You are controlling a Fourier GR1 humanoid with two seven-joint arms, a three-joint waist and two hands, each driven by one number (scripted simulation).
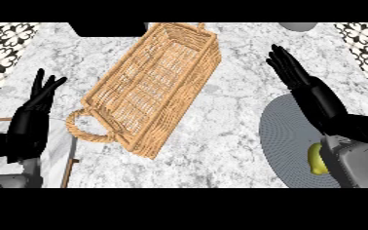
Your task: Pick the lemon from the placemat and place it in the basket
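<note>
Nothing is done yet: your lemon [315, 159] lies on the placemat [287, 136], half hidden by the right forearm. Your right hand [296, 73] hangs above with straight fingers, holding nothing. The left hand [32, 114] rests open. The basket [155, 85] holds nothing.

**No legible text**

No writing, label, brand, number or sign can be read anywhere in the head view. Only a black-and-white ornamental pattern is seen on the tiles [16, 35] at the upper corners, and no lettering is carried by it.
</note>
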